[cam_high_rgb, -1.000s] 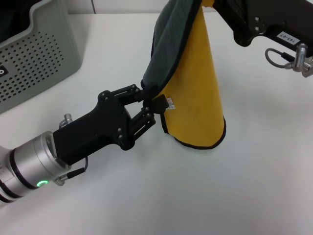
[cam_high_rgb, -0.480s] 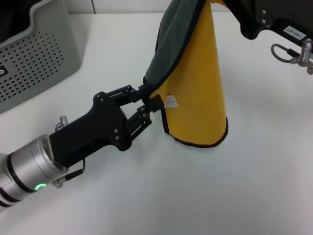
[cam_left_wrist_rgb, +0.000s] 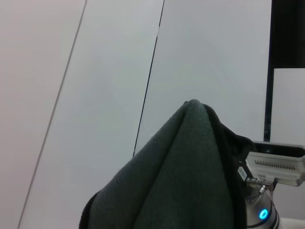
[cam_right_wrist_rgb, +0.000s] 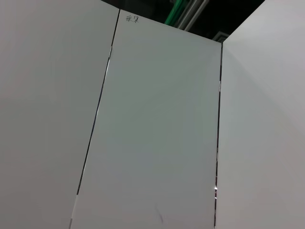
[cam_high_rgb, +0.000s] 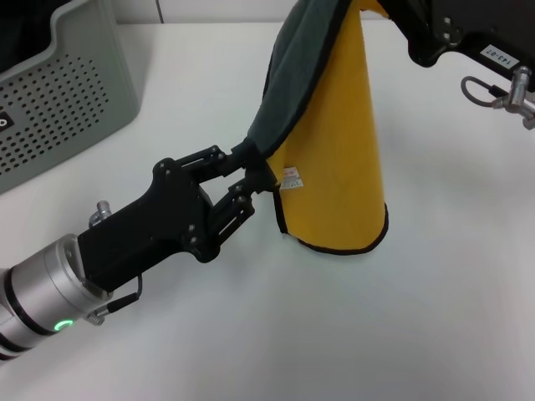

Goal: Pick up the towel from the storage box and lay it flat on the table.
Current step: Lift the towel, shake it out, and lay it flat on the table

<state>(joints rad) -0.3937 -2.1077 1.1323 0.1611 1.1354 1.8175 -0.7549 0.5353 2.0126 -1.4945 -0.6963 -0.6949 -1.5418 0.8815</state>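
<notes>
The left gripper (cam_high_rgb: 251, 174) was part open around the towel's (cam_high_rgb: 334, 167) lower corner. The right gripper was closed on the towel's top; towel hung above the table (cam_high_rgb: 334, 334).

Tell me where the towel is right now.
In the head view the towel hangs mid-table, clear of the storage box at far left: top held by the right gripper, a lower corner between the left gripper's part-open fingers.

You can make out a small white label (cam_high_rgb: 496, 55) on the right arm (cam_high_rgb: 468, 33), printed upside down, something like "143-07". The towel's (cam_high_rgb: 334, 159) white tag (cam_high_rgb: 290, 179) carries print too small to read.
</notes>
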